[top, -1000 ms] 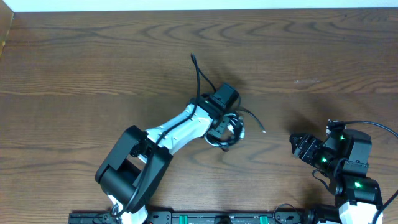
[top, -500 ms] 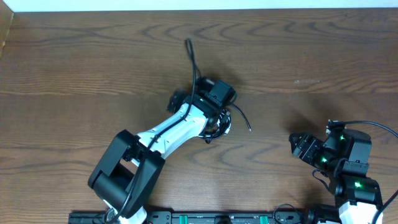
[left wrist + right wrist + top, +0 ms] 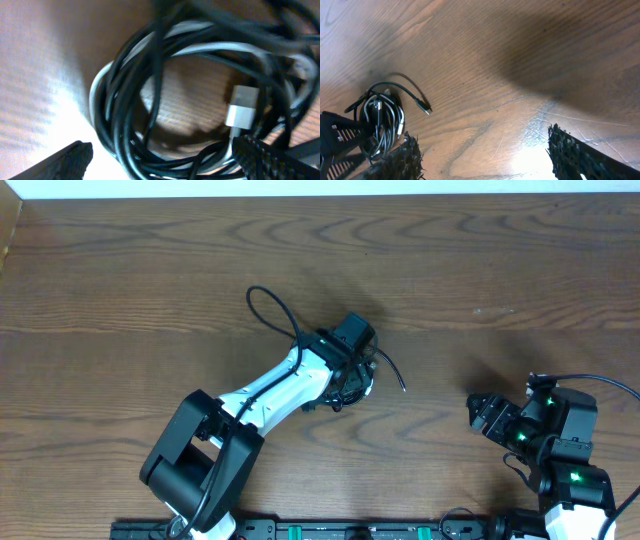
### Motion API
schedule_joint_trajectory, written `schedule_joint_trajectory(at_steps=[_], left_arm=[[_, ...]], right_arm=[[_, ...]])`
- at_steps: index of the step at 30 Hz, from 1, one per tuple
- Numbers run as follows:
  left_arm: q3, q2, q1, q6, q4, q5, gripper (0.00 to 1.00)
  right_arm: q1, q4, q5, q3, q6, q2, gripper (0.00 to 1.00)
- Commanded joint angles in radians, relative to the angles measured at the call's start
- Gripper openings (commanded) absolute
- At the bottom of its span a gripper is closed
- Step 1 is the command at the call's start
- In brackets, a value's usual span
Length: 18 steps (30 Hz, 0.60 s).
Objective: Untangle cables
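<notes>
Left wrist view: the cables [image 3: 120, 125], black cords and a white one with its plug [image 3: 241, 106], lie coiled near the middle of the table [image 3: 40, 60], probably set down for a fresh grasp. The left gripper [image 3: 165, 160] straddles them, jaws wide and gripping nothing, its arm stretched diagonally. The right gripper [image 3: 487, 155] hovers well apart, wide and empty.

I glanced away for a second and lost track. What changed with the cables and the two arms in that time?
The left tool opened and let go of the black cord it had been holding. The left arm's own cable swung over to the left and now hangs in a loop. The tool also drew back slightly, and the cable bundle shifted a little left. The right tool stayed where it was, jaws apart.
</notes>
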Motion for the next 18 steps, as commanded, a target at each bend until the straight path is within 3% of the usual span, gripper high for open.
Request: schedule_joint_trajectory(at_steps=[1, 8, 11, 16, 18], left_arm=[[-0.053, -0.019, 0.003, -0.225, -0.008, -0.003, 0.95], [-0.111, -0.019, 0.003, -0.444, -0.009, -0.103, 0.95], [-0.111, -0.018, 0.003, -0.47, 0.011, -0.12, 0.95], [-0.111, -0.019, 0.003, -0.469, 0.02, -0.12, 0.59], [-0.111, -0.019, 0.003, -0.447, 0.02, -0.119, 0.35]], right_arm=[[-0.011, -0.01, 0.014, 0.019, -0.015, 0.001, 0.81], [-0.01, -0.027, 0.065, 0.014, -0.015, 0.001, 0.85], [-0.01, -0.027, 0.065, 0.014, -0.015, 0.001, 0.84], [-0.01, -0.028, 0.064, 0.014, -0.015, 0.001, 0.83], [-0.01, -0.03, 0.064, 0.014, -0.015, 0.001, 0.82]])
